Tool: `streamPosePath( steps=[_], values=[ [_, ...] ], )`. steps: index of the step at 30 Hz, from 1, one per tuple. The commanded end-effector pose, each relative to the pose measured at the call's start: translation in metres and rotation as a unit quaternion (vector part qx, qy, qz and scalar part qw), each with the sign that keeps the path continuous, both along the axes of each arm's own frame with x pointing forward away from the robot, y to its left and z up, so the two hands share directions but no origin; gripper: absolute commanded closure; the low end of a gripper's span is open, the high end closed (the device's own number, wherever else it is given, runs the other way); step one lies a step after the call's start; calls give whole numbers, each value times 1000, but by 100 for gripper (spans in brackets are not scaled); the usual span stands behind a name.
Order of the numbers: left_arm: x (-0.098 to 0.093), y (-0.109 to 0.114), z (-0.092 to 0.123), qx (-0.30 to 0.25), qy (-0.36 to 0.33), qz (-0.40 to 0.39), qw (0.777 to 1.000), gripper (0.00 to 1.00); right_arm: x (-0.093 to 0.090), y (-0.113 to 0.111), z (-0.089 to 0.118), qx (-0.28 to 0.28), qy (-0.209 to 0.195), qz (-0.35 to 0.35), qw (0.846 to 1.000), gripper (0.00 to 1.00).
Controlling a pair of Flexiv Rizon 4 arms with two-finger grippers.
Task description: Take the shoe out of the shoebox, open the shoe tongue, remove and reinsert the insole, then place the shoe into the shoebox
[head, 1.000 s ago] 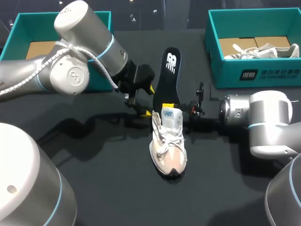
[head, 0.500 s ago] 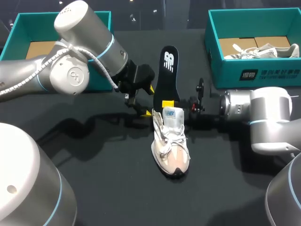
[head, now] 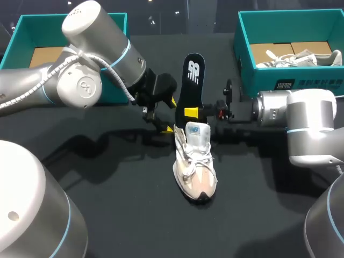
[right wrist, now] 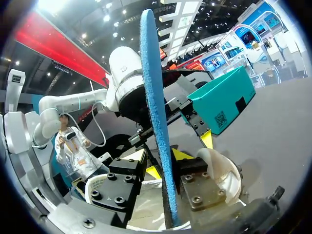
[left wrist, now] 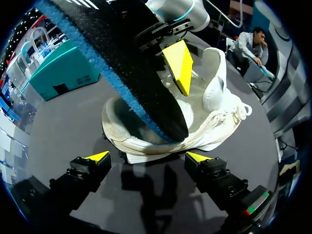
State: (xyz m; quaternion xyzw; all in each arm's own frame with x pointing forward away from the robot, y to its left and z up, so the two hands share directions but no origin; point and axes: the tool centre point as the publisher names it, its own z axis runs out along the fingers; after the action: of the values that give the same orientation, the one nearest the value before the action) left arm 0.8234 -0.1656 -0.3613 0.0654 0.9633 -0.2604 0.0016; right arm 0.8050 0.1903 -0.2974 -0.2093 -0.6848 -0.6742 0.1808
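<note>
— Any progress with the shoe [head: 194, 166]?
— Yes. Out of its box and standing on the table [head: 107, 215], toe toward the robot, heel between the two grippers. Tongue pulled up and open, by the look of it.
— And the insole [head: 191, 80]?
— Between the right gripper's part-open fingers, not pinched. Standing nearly upright, lower end down in the heel opening, most of its length clear of the shoe. Impossible to tell from this alone whether coming out or going back in.
— Left gripper [head: 170, 115]?
— Spread wide just behind the heel, holding nothing, apparently touching nothing.
— Left to do, then?
— Probably freeing the insole fully, then seating it flat inside again. After that, lifting the shoe back into a shoebox [head: 27, 24], likely the one showing only its cardboard floor. Worth noting the other teal box [head: 258, 86], with a second shoe [head: 301, 58] already in it.
</note>
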Motion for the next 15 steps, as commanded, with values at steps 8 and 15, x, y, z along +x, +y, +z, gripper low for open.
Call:
streamPosePath(
  steps=[8, 15],
  values=[
    [0, 0, 0, 1, 0, -1, 1000, 0, 16, 1, 3, -34, 10, -11, 999, 100],
    [0, 0, 0, 1, 0, -1, 1000, 0, 8, -4, -15, -50, 37, -21, 998, 100]
  ],
)
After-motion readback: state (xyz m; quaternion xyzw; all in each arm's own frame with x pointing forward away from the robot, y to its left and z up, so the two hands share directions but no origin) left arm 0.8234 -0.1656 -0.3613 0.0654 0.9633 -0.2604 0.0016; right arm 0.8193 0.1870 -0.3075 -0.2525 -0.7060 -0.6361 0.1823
